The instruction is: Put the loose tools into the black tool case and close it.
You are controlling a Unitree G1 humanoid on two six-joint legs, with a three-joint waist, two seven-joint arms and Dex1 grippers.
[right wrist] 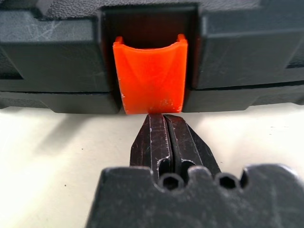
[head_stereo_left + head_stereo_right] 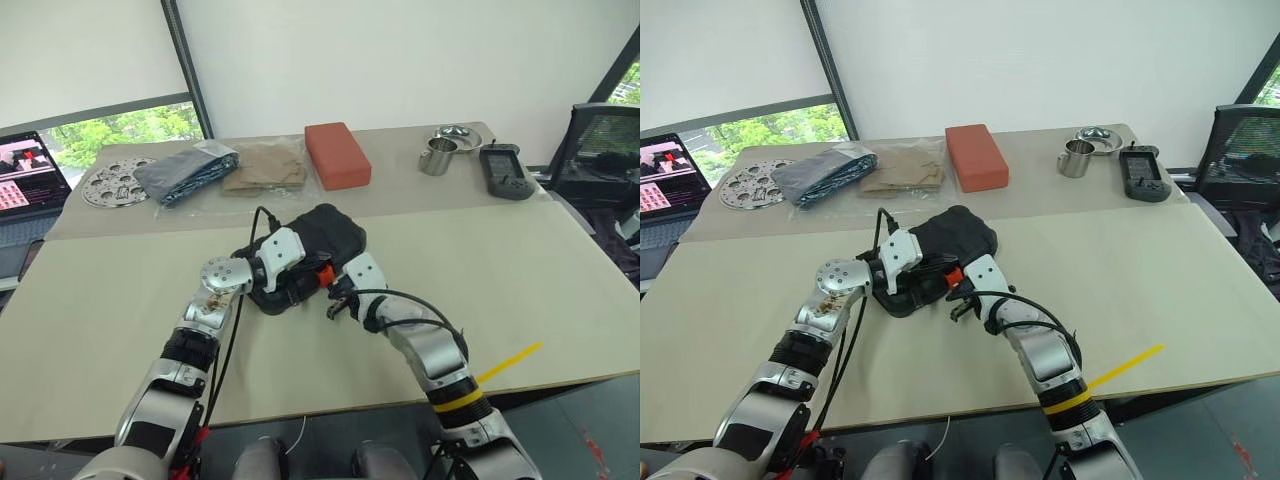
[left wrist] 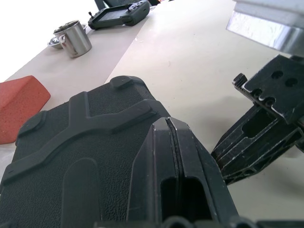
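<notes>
Beige table (image 2: pixel 560 290) | one black tool case (image 2: pixel 330 232), lid down, mid-table | left gripper (image 3: pixel 172 142) pressed together on its lid | right gripper (image 1: pixel 166 135) pressed together at its one orange latch (image 1: pixel 151 76) | behind: one red block (image 2: pixel 336 153), one steel mug (image 2: pixel 437 155).

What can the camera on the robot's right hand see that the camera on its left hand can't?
Right hand camera: the orange latch on the front of the case, with the right gripper, fingers shut, at its lower edge.

Left hand camera: the ribbed lid on top, the shut left gripper over it, a metal cup, a red block and a black handheld device.

Both: the closed black tool case on the beige table.
</notes>
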